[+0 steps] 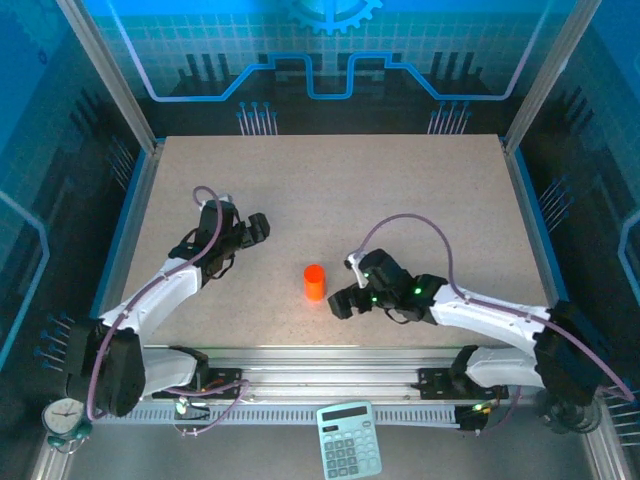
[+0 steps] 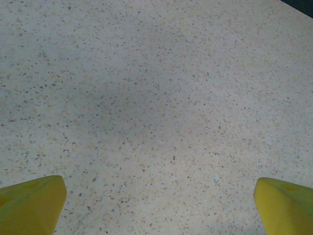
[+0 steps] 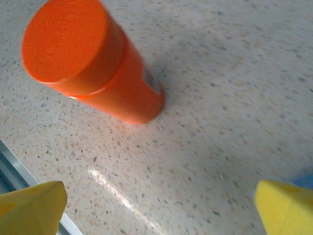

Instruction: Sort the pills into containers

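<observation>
Early step, I judge: getting at the pills, nothing sorted yet. My right gripper (image 3: pixel 159 210) hangs with its yellow fingers (image 3: pixel 34 205) spread wide and nothing between them. The orange cylindrical plastic bottle with the round orange cap (image 3: pixel 93 63) stands upright on the speckled beige tabletop (image 3: pixel 234 98). It is ahead of the right gripper and off toward its left finger, near but clear of both fingers. Cap is on.

My left gripper (image 2: pixel 157 210) is spread wide too and empty, with bare tabletop ahead of it. From above it sits well apart from the bottle, on the far side from the right gripper.

Where the pill box compartments lie I can't tell. A blue sliver (image 3: pixel 305 178) just beyond the right gripper's right finger could be the translucent box, but there is too little to say. The pills are presumably inside the bottle, which is a guess.

Next move, as I read it: swing the right gripper leftward so the bottle body sits between the fingers, close below the cap and keep it upright. The left gripper would then need to come over for the cap. Risk: one finger nudging the bottle over.
</observation>
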Robot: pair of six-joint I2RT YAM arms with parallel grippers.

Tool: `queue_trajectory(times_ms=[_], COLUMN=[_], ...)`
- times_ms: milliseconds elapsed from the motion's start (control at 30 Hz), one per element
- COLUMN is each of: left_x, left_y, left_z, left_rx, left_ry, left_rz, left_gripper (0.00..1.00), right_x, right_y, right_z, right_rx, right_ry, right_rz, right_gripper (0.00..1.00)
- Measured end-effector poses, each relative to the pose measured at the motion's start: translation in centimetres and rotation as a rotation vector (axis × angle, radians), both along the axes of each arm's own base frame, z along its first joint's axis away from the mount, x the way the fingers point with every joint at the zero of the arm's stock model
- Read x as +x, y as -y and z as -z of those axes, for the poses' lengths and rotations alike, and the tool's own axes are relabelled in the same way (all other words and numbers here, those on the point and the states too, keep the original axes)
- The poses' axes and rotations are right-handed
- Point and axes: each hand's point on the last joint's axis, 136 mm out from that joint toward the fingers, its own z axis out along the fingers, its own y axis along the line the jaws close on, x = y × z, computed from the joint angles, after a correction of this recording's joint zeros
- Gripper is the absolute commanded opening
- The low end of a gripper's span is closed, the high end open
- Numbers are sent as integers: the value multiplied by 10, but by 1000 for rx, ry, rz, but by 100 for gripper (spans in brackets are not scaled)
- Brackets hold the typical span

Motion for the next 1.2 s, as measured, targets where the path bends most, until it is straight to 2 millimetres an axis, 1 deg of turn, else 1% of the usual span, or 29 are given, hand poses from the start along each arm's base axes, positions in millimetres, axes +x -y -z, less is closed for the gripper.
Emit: queue_trajectory(times_ms=[100, 200, 333, 467, 600, 767, 900, 1000, 1200], left_x=[0, -1, 0, 4, 6, 6, 6, 4, 1], left_y=[-3, -8, -15, -15, -14, -14, -15, -15, -15], left_z=[1, 2, 2, -7, -11, -12, -11, -12, -20], left_rx=[9, 15, 20, 17, 15, 15, 15, 16, 11], left_ry=[-4, -9, -15, 3, 13, 13, 10, 9, 27], left_rz=[-11, -28, -47, -50, -51, -51, -51, -51, -51], left_gripper=[99, 99, 99, 99, 99, 99, 99, 99, 99], right_x=[-2, -2, 5, 16, 27, 37, 48, 62, 95], right_y=[-14, -29, -43, -47, -49, -49, -47, -42, -21], right_z=[16, 26, 32, 34, 40, 49, 51, 50, 50], right_rx=[-40, -69, -88, -101, -131, -172, -186, -190, -206], right_ry=[7, 20, 59, 99, 130, 153, 169, 179, 186], right_rz=[-48, -87, -105, -87, -63, -43, -18, 13, 91], right_gripper=[100, 100, 100, 100, 100, 100, 100, 100, 100])
